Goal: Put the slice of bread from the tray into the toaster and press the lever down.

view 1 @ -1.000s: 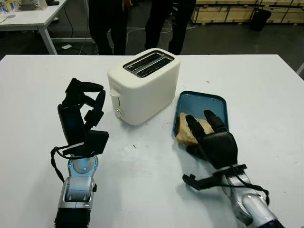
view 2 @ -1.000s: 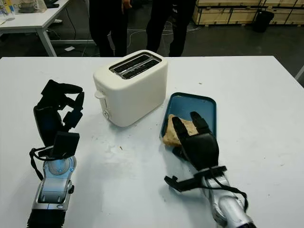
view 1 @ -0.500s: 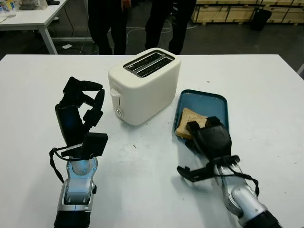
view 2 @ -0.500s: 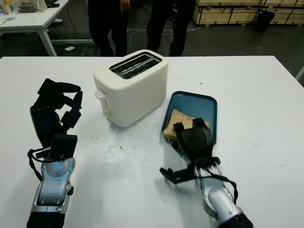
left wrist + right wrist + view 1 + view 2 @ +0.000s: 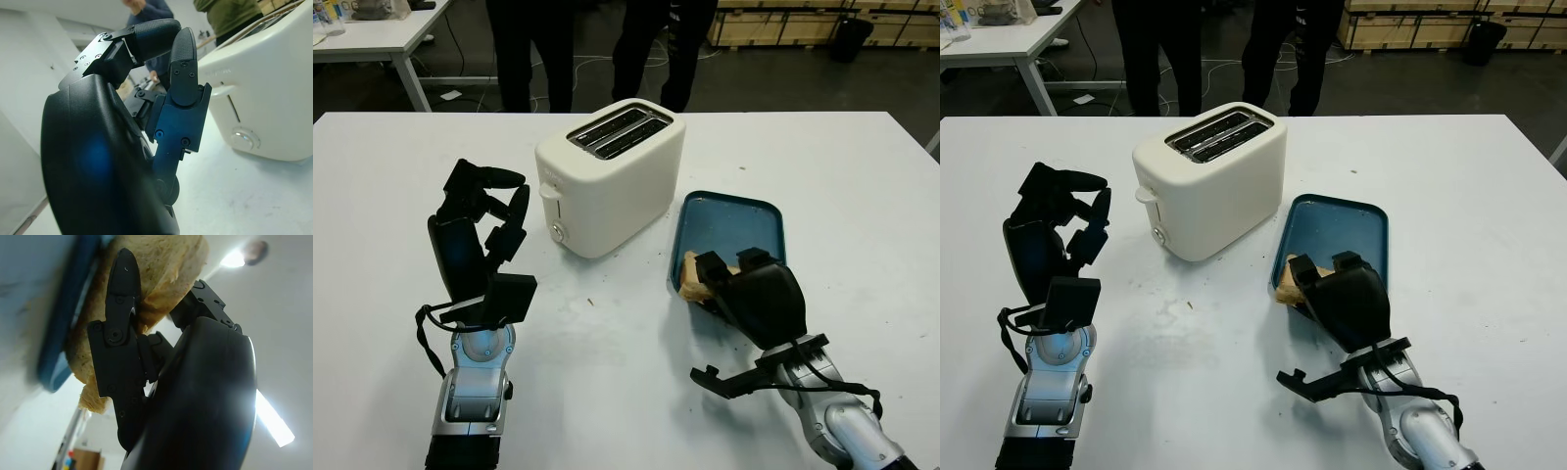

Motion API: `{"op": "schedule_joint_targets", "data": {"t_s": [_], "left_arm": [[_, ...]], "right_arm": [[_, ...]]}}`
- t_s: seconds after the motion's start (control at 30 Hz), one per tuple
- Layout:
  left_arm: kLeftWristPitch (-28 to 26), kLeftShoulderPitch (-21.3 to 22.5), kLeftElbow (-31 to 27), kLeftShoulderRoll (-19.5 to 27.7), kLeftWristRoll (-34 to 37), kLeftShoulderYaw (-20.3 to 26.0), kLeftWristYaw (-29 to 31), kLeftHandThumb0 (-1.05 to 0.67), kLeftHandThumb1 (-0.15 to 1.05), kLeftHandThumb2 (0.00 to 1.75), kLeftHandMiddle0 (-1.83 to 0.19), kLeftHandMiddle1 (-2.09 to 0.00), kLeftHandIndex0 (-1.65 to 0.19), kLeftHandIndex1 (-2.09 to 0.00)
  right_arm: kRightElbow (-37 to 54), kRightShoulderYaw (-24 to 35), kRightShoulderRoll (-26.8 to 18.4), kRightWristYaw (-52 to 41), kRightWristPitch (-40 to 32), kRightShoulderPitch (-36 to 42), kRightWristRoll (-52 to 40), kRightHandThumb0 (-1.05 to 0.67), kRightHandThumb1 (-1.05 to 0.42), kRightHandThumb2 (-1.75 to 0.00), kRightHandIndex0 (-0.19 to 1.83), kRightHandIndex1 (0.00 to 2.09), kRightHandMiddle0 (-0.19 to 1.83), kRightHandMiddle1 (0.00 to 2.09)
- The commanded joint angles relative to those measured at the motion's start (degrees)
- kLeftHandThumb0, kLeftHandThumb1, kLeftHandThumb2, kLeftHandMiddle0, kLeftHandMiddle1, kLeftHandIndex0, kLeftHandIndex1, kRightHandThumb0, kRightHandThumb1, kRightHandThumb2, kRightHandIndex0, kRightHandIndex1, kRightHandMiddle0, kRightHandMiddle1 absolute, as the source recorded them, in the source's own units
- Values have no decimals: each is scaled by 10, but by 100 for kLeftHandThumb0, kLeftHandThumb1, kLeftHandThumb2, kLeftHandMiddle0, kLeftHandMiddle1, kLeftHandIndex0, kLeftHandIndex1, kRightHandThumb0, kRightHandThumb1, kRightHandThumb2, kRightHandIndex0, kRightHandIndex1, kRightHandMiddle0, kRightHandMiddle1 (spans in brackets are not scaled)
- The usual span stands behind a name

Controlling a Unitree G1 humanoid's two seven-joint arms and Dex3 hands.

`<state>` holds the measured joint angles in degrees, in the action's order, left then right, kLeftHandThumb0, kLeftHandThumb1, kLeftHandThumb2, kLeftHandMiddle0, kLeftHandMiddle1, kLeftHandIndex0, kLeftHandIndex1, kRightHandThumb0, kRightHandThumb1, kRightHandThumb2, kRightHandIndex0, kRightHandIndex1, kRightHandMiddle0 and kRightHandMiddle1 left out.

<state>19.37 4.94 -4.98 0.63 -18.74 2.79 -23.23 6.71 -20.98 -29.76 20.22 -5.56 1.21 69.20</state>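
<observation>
A white two-slot toaster (image 5: 612, 171) stands mid-table, its lever (image 5: 549, 192) up on the end facing my left hand. To its right lies a blue tray (image 5: 734, 220). At the tray's near left corner my right hand (image 5: 726, 264) is shut on the slice of bread (image 5: 690, 274), which is tipped up off the tray floor. In the right wrist view the fingers (image 5: 117, 333) press the bread (image 5: 166, 274) against the tray's rim. My left hand (image 5: 504, 201) stands upright left of the toaster with its fingers curled, holding nothing.
Two people (image 5: 533, 49) stand just behind the table's far edge. Another white table (image 5: 372, 34) stands at the back left. Bare white tabletop (image 5: 607, 343) lies between my arms and in front of the toaster.
My right hand went from lying over the bread to curling around it, and the slice now sits tipped up at the tray's near corner. The left hand stayed put.
</observation>
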Motion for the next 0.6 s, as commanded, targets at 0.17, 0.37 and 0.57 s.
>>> {"op": "schedule_joint_targets", "data": {"t_s": [0.17,0.37,0.57], "left_arm": [[-5,-5,-5,-5,-14,-4,-3,-46,92,29,-77,-175,-60,-145],[-11,-8,-9,-8,-15,-6,-1,-46,92,29,-76,-175,-59,-143],[-13,-9,-9,-14,-22,-7,-7,-47,92,29,-75,-175,-60,-143]], "right_arm": [[-15,66,-24,49,103,-46,-109,-49,-92,-31,89,175,51,175],[-97,138,-80,-10,211,-189,-242,-49,-92,-38,89,175,47,173],[-359,110,-140,-81,402,-455,-300,-40,-92,-21,80,173,58,158]]}}
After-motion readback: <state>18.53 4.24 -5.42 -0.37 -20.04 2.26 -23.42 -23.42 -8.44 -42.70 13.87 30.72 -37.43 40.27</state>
